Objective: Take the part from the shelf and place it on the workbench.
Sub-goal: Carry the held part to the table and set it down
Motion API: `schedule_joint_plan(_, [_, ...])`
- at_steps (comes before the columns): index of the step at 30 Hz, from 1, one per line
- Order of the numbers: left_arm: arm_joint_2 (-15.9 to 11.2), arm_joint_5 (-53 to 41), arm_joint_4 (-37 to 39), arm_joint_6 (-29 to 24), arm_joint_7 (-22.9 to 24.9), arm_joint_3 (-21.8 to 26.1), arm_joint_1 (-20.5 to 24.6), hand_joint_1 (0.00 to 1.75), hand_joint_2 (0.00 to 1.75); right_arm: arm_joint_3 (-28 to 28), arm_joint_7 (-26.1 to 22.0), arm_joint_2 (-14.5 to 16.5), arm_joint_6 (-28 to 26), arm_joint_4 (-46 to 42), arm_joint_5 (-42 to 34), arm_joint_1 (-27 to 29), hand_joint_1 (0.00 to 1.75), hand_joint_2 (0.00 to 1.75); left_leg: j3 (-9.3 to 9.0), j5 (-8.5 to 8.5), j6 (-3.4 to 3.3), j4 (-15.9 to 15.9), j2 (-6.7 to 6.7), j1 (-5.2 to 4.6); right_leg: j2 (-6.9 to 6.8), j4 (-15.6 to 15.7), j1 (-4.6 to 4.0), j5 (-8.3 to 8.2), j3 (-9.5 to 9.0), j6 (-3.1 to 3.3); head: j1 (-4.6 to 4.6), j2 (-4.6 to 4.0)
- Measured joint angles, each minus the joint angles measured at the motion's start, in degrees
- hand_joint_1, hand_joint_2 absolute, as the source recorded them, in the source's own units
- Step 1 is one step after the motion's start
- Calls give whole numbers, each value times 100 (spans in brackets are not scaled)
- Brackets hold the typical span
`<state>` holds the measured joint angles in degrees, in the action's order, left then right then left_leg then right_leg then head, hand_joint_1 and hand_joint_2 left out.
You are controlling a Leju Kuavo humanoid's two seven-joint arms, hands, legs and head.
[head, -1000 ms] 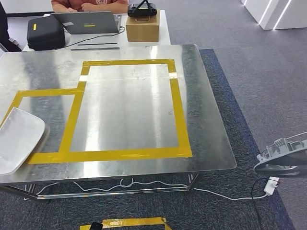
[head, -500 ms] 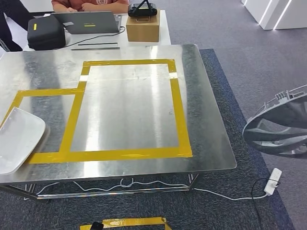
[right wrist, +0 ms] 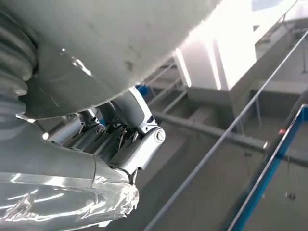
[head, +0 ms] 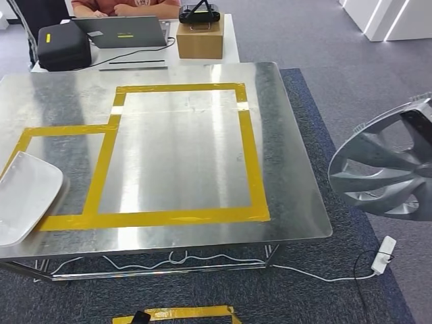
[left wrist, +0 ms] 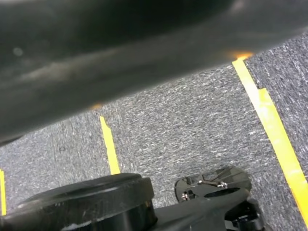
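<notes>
Where the head view meets its right edge, you have the part [head: 382, 169], a silver spoked wheel-like casting, hanging tilted in the air off the right side of the worktop [head: 285, 135] and above the grey carpet [head: 356, 88], apart from the worktop's rounded right rim. In the right wrist view the right robot hand [right wrist: 120, 139] sits pressed up under the part's pale curved surface [right wrist: 109, 38], fingers [right wrist: 141, 144] against it, so it grips the part. You cannot tell the state of the left robot hand from the left wrist view.

On the worktop, yellow tape [head: 252, 162] marks a large square, bare inside, with a smaller taped box joined on its left. A white curved panel [head: 25, 196] lies over that smaller box at the near left corner. Beyond the far edge, a white desk carries a cardboard box [head: 200, 39] with a black device [head: 200, 12] on top, a laptop [head: 125, 30] and a black case [head: 63, 46] with a small yellow label you cannot read. A white power strip [head: 383, 255] and its cable lie on the carpet below the part.
</notes>
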<state>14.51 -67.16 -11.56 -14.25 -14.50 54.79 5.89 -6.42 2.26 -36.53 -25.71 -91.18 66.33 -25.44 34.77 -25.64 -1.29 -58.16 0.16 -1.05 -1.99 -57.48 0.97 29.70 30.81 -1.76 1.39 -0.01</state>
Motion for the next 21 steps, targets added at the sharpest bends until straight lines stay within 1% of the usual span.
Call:
schedule_joint_plan(3, [8,-13,0,3,19,-15,7,0,0,274,18,174,-40,280,65,-169,175,175,8,2,-3,0,-10,0,-15,-1,0,0,0,0,-1,0])
schedule_joint_plan(5, [10,-61,0,19,43,-30,11,0,0,436,48,345,-99,477,164,-326,175,175,12,2,-2,0,-11,0,-8,-2,-3,0,2,0,-1,0])
schedule_joint_plan(8, [25,-160,0,56,92,-77,49,0,0,779,151,774,-321,1009,475,-702,175,175,9,2,-1,1,4,0,13,-3,-5,0,5,-1,-1,0])
schedule_joint_plan(13, [56,-270,0,92,179,-164,105,0,0,1376,347,1552,-785,2109,846,-1408,175,175,6,9,-2,1,3,6,5,-5,-7,-3,5,0,-1,1])
schedule_joint_plan(16, [64,-301,0,99,237,-184,121,0,0,1603,416,1910,-909,2569,945,-1724,175,175,4,10,-2,1,1,10,2,-5,-9,-3,3,0,-1,0])
schedule_joint_plan(18, [66,-307,0,95,262,-187,124,0,0,1718,445,2079,-962,2777,1008,-1843,175,175,5,10,-2,1,-3,10,-5,-4,-10,-3,2,0,-2,-1])
schedule_joint_plan(21, [66,-317,0,89,292,-187,124,0,0,1833,470,2223,-997,2959,1071,-1941,175,175,6,9,-2,1,-7,10,-10,-3,-9,-3,-1,0,-2,-1])
